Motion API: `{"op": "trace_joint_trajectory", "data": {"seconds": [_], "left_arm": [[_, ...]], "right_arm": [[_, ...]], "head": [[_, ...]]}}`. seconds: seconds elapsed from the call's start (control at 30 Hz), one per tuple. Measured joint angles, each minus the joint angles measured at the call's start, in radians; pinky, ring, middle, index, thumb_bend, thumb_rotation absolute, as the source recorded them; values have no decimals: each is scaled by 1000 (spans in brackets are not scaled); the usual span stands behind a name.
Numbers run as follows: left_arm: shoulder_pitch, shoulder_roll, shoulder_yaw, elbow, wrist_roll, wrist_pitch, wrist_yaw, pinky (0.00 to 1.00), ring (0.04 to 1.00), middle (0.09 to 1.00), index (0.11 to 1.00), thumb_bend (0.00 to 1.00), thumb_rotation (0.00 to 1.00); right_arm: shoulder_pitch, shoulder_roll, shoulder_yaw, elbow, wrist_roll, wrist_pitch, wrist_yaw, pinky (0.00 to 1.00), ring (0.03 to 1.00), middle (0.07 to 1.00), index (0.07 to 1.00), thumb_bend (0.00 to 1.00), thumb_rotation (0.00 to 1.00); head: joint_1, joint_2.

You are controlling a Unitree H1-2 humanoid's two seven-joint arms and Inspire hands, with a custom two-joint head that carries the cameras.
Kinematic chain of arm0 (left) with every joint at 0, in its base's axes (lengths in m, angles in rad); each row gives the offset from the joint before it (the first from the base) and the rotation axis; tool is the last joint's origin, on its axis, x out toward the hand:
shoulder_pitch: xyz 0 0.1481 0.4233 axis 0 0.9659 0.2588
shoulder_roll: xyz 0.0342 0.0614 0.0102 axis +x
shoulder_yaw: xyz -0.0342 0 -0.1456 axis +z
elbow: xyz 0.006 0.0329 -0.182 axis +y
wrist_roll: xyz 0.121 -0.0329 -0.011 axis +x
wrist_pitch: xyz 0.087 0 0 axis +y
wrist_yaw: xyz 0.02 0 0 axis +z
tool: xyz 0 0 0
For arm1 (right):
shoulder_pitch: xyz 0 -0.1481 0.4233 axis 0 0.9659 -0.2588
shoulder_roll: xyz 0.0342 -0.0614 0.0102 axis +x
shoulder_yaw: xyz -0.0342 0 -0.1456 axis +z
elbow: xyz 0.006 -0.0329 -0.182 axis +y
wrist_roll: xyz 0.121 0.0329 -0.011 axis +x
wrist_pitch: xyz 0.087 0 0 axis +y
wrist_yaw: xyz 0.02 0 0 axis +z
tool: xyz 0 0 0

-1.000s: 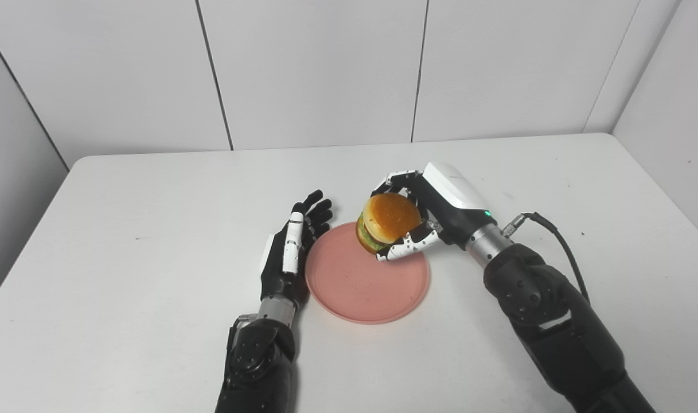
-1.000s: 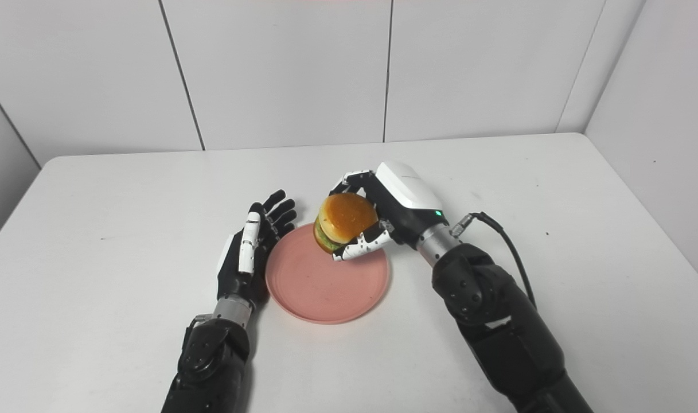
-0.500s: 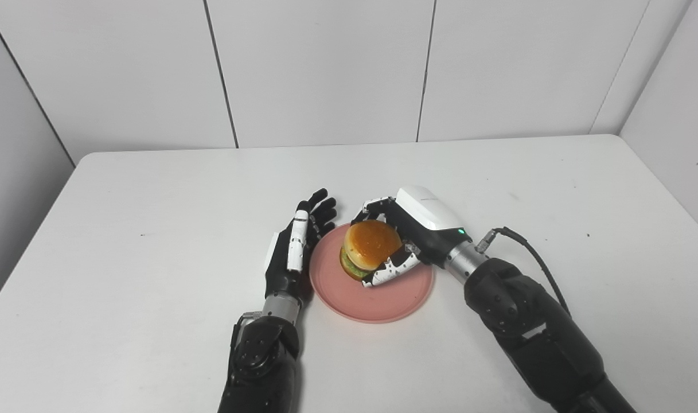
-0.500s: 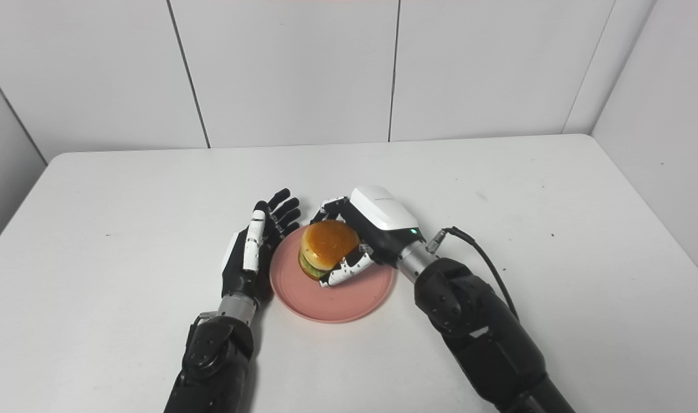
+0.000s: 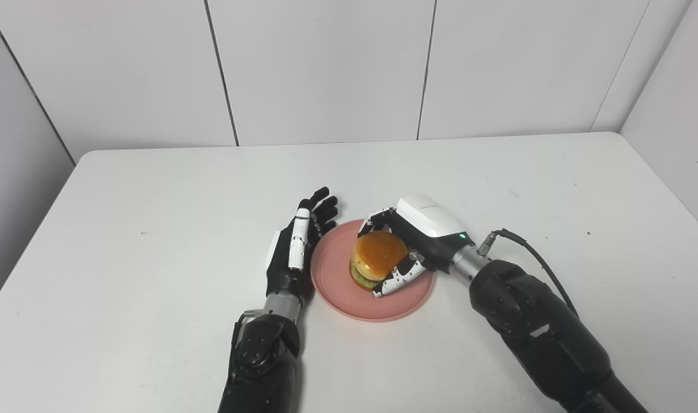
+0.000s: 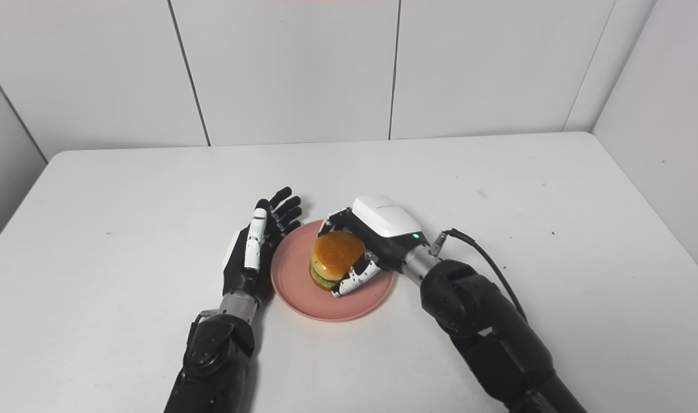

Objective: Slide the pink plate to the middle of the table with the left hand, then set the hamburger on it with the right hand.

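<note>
Hamburger [image 5: 377, 259] — glossy bun — gripped by right hand [image 5: 417, 241], round pink plate [image 5: 337, 287], left hand [image 5: 294, 246] open.

On the one white table [image 5: 153, 189] there is one pink plate [image 5: 337, 287] and one hamburger [image 5: 377, 261]. Two robot hands are in view: one left hand [image 5: 294, 252] and one right hand [image 5: 417, 235]. One black cable [image 5: 532, 258] runs from the right wrist.
</note>
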Motion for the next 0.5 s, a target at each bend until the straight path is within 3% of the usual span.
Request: {"op": "trace_joint_trajectory", "data": {"seconds": [0.17, 0.33, 0.43, 0.5], "left_arm": [[0, 0, 0, 0, -1, -1, -2, 893, 889, 858, 826, 415, 1000], [0, 0, 0, -1, 0, 1, -2, 890, 886, 854, 824, 409, 1000], [0, 0, 0, -4, -1, 4, -2, 892, 886, 857, 826, 412, 1000], [1, 0, 0, -8, -5, 10, -2, 900, 891, 865, 828, 411, 1000]], "right_arm": [[-3, 0, 6, 0, -20, 0, 9, 207, 263, 472, 486, 523, 0], [-12, 0, 8, 6, -44, 0, 9, 270, 330, 477, 489, 523, 0], [-13, 0, 9, 6, -49, -2, 8, 439, 535, 478, 507, 521, 0], [-13, 0, 9, 6, -49, -8, 8, 558, 649, 658, 499, 509, 106]], "head": [[0, 0], [-5, 2], [-8, 3], [-8, 5]]}}
